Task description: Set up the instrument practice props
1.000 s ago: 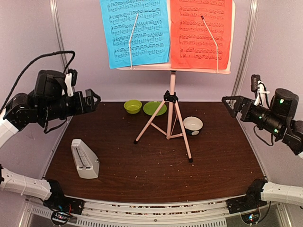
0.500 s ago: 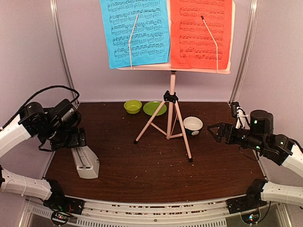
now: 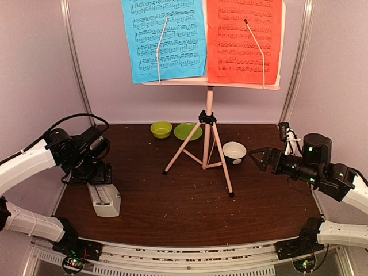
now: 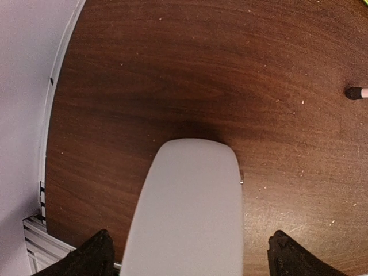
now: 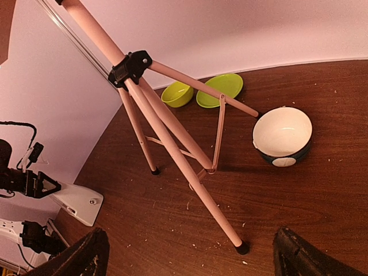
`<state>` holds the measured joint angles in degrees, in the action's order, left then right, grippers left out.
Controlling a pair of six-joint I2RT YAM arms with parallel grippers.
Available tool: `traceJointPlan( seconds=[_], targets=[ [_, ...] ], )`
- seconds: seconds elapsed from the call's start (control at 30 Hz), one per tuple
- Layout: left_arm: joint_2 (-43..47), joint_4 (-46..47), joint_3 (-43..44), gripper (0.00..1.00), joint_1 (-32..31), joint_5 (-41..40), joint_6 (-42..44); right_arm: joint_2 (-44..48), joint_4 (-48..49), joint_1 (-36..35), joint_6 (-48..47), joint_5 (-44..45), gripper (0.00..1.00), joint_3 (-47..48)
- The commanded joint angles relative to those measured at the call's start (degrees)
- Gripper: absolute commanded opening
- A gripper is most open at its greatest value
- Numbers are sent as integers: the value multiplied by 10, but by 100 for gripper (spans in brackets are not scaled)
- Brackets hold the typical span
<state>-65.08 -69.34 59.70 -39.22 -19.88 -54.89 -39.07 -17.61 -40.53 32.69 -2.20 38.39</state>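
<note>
The left pincer (image 4: 191,246) hangs just over the white pyramid-shaped plastic metronome (image 3: 105,200). Its two fingers are spread wide, one on each side of the metronome's top. From the left wrist camera there seems to be a thin gap on both sides, but it is hard to be sure that nothing touches.

The metronome stands on the dark brown wooden counter (image 3: 172,207), near the front left corner. It is plain white and smooth, wide at the bottom and thin at the top. Its long side goes straight up, so the thin end points up at the pincer. The face with the long slot looks toward the front of the counter.

The right pincer (image 3: 253,159) is spread wide too and holds nothing. It is low on the right and points left at the pale pink metal music stand with three thin legs (image 3: 209,109). The stand is in the middle at the back, well apart from this pincer. Its pole goes straight up and its legs spread out on the counter. A blue sheet-music page (image 3: 164,40) and a red sheet-music page (image 3: 244,40) rest side by side on its tray, blue on the left.
</note>
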Motion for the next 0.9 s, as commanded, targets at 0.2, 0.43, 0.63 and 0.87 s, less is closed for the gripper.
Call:
traceJointPlan(
  seconds=[0.2,0.43,0.63,0.87],
  targets=[
    [-30,62,4,56,10,30,38,-17,13,-21,11,29,100,13],
    [-24,67,33,31,5,51,30,-29,27,-29,17,35,100,13],
    [-70,70,111,27,-38,53,15,-50,31,-38,8,33,100,19],
    [-172,99,219,27,-133,67,25,-57,27,-46,2,29,100,26]
  ],
)
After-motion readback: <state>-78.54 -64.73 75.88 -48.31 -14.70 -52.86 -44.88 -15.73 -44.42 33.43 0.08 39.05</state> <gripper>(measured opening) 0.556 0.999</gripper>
